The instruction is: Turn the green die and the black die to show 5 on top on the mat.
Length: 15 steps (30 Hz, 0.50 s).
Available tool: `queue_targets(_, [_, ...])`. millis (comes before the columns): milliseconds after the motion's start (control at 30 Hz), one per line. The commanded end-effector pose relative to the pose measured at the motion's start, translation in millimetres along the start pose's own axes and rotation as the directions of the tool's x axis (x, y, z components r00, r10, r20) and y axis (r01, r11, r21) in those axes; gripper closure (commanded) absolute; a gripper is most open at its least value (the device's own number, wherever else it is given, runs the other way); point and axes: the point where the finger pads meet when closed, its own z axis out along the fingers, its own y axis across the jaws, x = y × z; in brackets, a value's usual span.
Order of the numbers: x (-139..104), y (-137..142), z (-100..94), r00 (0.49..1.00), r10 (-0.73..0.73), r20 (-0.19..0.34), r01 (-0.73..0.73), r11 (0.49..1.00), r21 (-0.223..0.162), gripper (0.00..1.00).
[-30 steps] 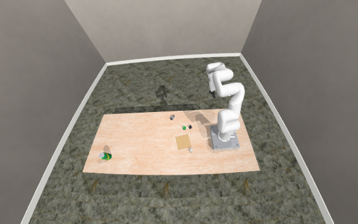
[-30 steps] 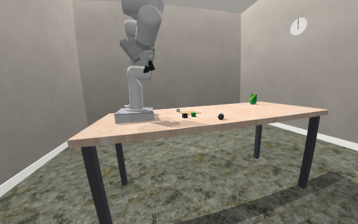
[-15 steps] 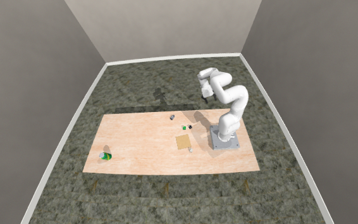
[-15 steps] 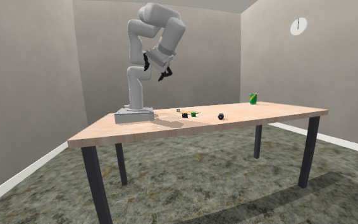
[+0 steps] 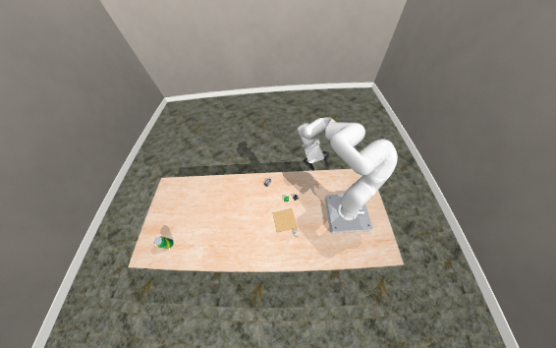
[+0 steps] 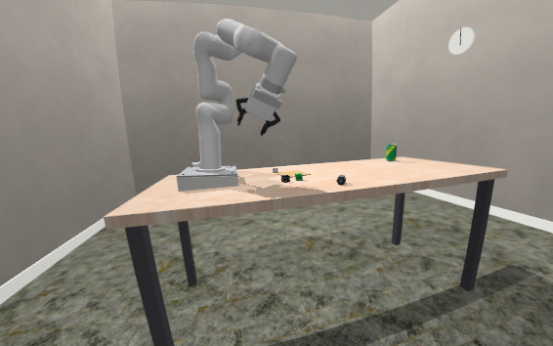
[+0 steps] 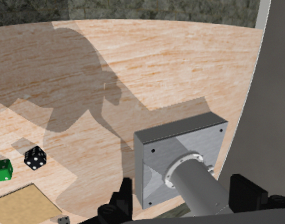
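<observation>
The green die (image 5: 286, 199) (image 6: 299, 177) (image 7: 2, 170) and the black die (image 5: 296, 197) (image 6: 285, 179) (image 7: 35, 158) lie close together on the bare table, beside the tan mat (image 5: 284, 220) (image 6: 307, 174) (image 7: 28, 200) and off it. The white die (image 5: 296, 233) (image 6: 275, 170) (image 7: 64, 220) lies by a corner of the mat; the wrist view cuts it off at the lower edge. The top numbers are too small to read surely. My gripper (image 5: 319, 166) (image 6: 250, 129) (image 7: 182, 193) is open and empty, tilted, high above the table and well away from the dice.
A small dark object (image 5: 267, 182) (image 6: 341, 180) lies on the table beyond the green die. A green can (image 5: 164, 243) (image 6: 391, 152) stands near the table's far end from the arm. The arm's grey base (image 5: 338, 225) (image 6: 206, 182) (image 7: 163, 142) is bolted near the other end.
</observation>
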Motion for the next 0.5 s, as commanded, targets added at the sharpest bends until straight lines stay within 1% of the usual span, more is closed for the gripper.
queue_targets(0, [-10,-22,11.0,0.988,-0.103,-0.114,0.107,0.994,0.032,0.00])
queue_targets(33, [-13,-28,15.0,0.980,-0.137,-0.145,0.144,0.989,0.036,0.00])
queue_targets(100, [-17,-34,19.7,0.968,-0.175,-0.181,0.185,0.982,0.040,0.00])
queue_targets(167, [-23,-43,26.1,0.947,-0.226,-0.227,0.241,0.970,0.042,0.00])
queue_targets(233, [-23,-43,26.1,0.947,-0.226,-0.227,0.241,0.970,0.042,0.00])
queue_targets(267, [-25,-46,28.4,0.939,-0.244,-0.244,0.262,0.964,0.042,0.00])
queue_targets(300, [-32,-56,36.5,0.904,-0.304,-0.299,0.331,0.943,0.040,0.00])
queue_targets(333, [-32,-57,37.0,0.902,-0.308,-0.303,0.335,0.941,0.039,0.00])
queue_targets(433, [-40,-67,45.3,0.859,-0.367,-0.357,0.404,0.914,0.033,0.00])
queue_targets(467, [-43,-71,49.0,0.838,-0.391,-0.380,0.433,0.901,0.029,0.00])
